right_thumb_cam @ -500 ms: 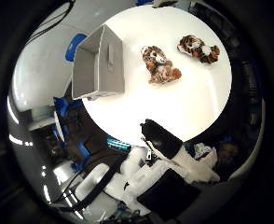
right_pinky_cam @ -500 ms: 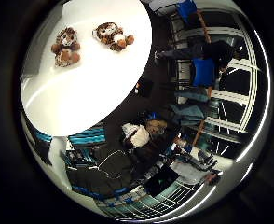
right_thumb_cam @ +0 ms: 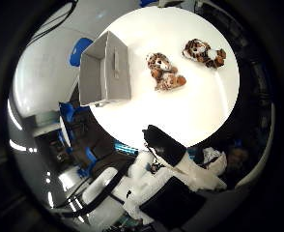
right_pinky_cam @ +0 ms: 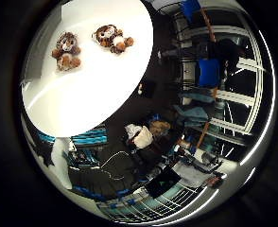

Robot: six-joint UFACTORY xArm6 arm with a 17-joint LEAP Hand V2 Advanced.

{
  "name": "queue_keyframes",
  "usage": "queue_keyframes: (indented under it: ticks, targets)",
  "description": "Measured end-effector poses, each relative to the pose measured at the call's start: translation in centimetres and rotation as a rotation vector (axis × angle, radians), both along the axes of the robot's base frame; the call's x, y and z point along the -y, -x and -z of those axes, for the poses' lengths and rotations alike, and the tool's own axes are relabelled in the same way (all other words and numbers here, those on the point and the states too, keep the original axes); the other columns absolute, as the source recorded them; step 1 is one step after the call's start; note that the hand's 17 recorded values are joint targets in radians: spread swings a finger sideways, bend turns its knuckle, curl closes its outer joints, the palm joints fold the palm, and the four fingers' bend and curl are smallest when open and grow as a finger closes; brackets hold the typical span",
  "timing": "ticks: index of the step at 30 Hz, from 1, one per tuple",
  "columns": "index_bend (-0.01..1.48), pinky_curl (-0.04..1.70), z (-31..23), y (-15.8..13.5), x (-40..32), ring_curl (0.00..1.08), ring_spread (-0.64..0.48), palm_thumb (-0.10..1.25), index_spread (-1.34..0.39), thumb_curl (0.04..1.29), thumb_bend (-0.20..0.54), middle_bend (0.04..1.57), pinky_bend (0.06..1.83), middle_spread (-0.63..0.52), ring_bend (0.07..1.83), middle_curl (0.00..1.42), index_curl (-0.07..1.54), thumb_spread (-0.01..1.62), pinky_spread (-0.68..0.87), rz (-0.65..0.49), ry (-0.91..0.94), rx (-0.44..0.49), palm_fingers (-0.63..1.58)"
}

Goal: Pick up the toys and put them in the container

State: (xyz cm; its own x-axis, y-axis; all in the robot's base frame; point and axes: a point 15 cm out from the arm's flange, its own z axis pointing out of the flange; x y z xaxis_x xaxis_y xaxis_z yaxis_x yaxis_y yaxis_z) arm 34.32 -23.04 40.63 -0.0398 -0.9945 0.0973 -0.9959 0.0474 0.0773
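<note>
Little changed from half a second ago: same round white worktop well below the palm, toys and container lying as before, view only slightly shifted. Two plush toys apart on the worktop: brown-and-white spotted toy just beside the container, striped orange-brown toy farther from it. Grey open-topped container standing at the worktop's edge, a handle on its side wall. Hand high above, touching nothing; one black-tipped finger extended, state of the fingers otherwise impossible to tell.
</note>
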Motion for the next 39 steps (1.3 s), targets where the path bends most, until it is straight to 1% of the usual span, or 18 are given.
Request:
queue_keyframes:
  ticks: [4, 13, 15, 19, 21, 29, 35, 39]
  targets:
    - [0.14, 0.31, 1.3, -0.8, 1.9, 0.26, 0.19, 0.51, -0.38, 0.27, -0.021, 0.20, 0.41, 0.01, 0.26, 0.34, 0.26, 1.15, 0.42, 0.030, -0.009, -0.007, 0.18]
    - [0.14, 0.31, 6.0, -4.9, 5.4, 0.26, 0.20, 0.51, -0.36, 0.27, -0.020, 0.20, 0.47, 0.04, 0.28, 0.33, 0.24, 1.14, 0.41, 0.044, 0.007, 0.024, 0.10]
    - [0.14, 0.31, 6.5, -5.9, 5.9, 0.26, 0.20, 0.51, -0.36, 0.27, -0.020, 0.20, 0.48, 0.05, 0.29, 0.33, 0.24, 1.14, 0.42, 0.047, 0.006, 0.052, 0.09]
    - [0.15, 0.31, 7.4, -8.4, 7.1, 0.27, 0.20, 0.51, -0.36, 0.28, -0.019, 0.20, 0.48, 0.06, 0.29, 0.34, 0.24, 1.13, 0.42, 0.066, 0.007, 0.143, 0.08]
    - [0.15, 0.31, 8.2, -9.4, 7.9, 0.27, 0.20, 0.52, -0.36, 0.28, -0.019, 0.20, 0.48, 0.06, 0.29, 0.34, 0.25, 1.12, 0.42, 0.076, 0.012, 0.172, 0.08]
    - [0.15, 0.31, 13.3, -10.2, 8.6, 0.26, 0.20, 0.53, -0.36, 0.29, -0.021, 0.20, 0.48, 0.06, 0.29, 0.34, 0.25, 1.11, 0.42, 0.111, -0.027, 0.118, 0.08]
    - [0.15, 0.30, 16.8, -12.3, 10.0, 0.26, 0.20, 0.53, -0.36, 0.29, -0.021, 0.20, 0.48, 0.06, 0.29, 0.34, 0.25, 1.10, 0.42, 0.131, -0.014, 0.143, 0.08]
    - [0.15, 0.30, 18.9, -12.7, 9.8, 0.26, 0.20, 0.53, -0.36, 0.29, -0.022, 0.20, 0.48, 0.06, 0.29, 0.34, 0.25, 1.10, 0.42, 0.138, -0.029, 0.119, 0.08]
